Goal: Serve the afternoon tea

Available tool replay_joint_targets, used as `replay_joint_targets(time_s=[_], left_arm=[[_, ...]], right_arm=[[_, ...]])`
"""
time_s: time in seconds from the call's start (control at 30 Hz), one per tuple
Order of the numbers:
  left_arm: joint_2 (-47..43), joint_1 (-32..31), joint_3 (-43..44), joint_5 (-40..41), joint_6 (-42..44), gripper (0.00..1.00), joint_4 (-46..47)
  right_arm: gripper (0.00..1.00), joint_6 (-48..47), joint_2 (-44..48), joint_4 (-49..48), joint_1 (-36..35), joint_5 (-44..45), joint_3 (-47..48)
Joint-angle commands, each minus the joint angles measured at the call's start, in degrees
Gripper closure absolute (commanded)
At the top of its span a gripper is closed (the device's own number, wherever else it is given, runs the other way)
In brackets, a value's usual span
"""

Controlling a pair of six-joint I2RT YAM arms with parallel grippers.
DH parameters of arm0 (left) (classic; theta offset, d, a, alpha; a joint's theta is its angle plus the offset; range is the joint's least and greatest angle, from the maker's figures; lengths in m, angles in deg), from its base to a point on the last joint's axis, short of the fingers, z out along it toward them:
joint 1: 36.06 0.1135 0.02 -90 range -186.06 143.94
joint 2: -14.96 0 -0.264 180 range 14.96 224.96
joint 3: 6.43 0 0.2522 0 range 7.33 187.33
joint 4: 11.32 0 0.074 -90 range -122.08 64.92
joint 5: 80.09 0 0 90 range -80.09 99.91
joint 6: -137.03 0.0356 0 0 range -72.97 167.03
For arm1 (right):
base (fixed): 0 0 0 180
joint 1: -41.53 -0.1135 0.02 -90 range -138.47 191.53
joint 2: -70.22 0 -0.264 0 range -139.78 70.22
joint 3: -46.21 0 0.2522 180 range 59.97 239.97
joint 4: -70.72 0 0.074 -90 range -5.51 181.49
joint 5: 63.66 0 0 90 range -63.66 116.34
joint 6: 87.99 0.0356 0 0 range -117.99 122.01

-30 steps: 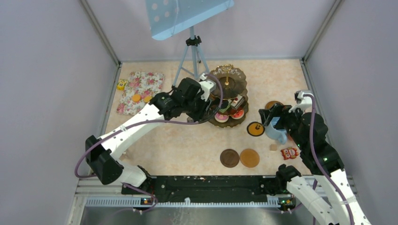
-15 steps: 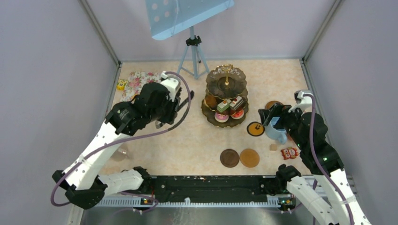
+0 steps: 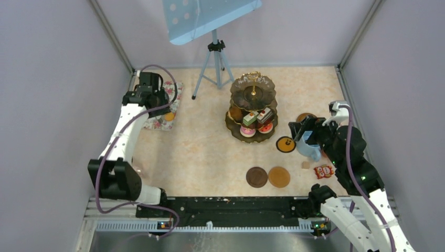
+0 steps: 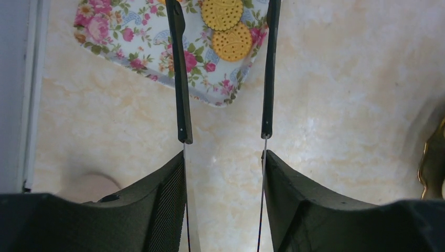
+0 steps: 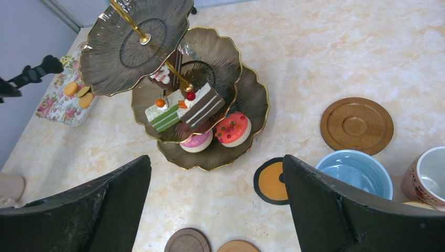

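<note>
Clearly we are midway: our left gripper [image 4: 223, 173] clamps the black tongs [image 4: 180, 79], whose arms stand spread just ahead, flanking two orange biscuits [image 4: 222, 12] on the floral mat [image 4: 120, 47]. Well off to its right, the stand [image 5: 257, 105] holds cakes [image 5: 183, 107], top tier bare; our right gripper [image 5: 216, 157] gapes empty beside the light blue mug [image 5: 354, 173], nearby coasters [image 5: 357, 125] unfilled.

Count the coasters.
4: a dark brown coaster and a light brown coaster side by side near the front; a black-rimmed orange coaster beside the stand; a wooden coaster behind the blue mug. The right arm may hide more.
</note>
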Motion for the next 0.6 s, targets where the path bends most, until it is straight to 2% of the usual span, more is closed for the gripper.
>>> replay_joint_targets(time_s=[0.0,0.3,0.57], left_arm=[[5.3,2.1,-1.8,-0.3,-4.1,0.42,9.8],[12.4,3.1,-2.4,0.6,-5.4,0.39,11.0],[14.8,3.1,-2.9,-1.1,-5.4,0.40,13.5]], right_arm=[[0.06,0.4,0.7,-1.5,-0.6,0.1,0.0],[0.06,0.3,1.0,-1.3,-0.6,0.6,-0.7],[0.06,0.5,0.4,-2.2,-0.7,0.3,-1.4]])
